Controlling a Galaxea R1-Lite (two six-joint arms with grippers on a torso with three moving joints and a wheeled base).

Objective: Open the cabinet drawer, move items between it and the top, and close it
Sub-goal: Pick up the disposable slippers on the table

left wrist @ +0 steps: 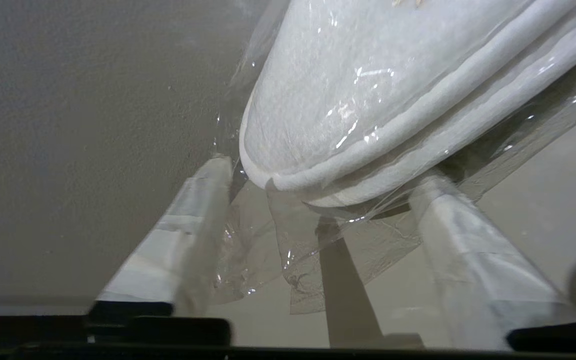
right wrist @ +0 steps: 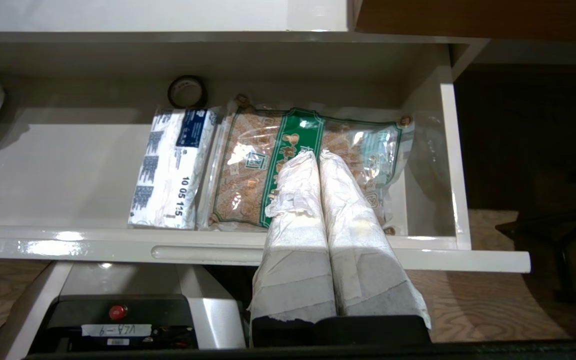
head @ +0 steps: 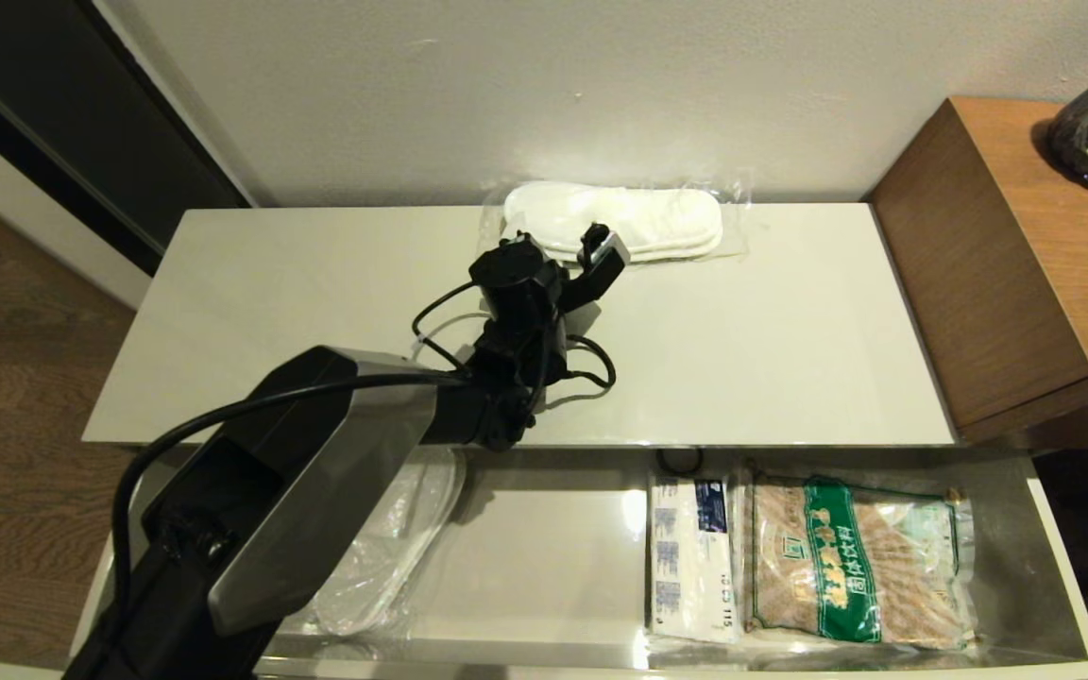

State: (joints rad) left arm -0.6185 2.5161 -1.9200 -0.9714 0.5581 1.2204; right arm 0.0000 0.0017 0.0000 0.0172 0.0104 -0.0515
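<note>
Head view: the left gripper (head: 591, 247) reaches over the top (head: 317, 312), at the near end of the bagged slippers (head: 615, 219), which lie lengthwise along the wall.

Left wrist view: its fingers (left wrist: 188, 235) are apart around the bag's edge.

Right wrist view: the right gripper (right wrist: 316, 156), fingers together, points toward the green-banded bag (right wrist: 248, 170) inside the open drawer (right wrist: 58, 175).

I see white slippers (head: 615, 219) in a clear bag on the shiny pale grey top (head: 317, 312). In the drawer (right wrist: 58, 170) I see a white tissue pack (right wrist: 170, 170) with blue print, and beige sachets (head: 851, 557) with a green band
</note>
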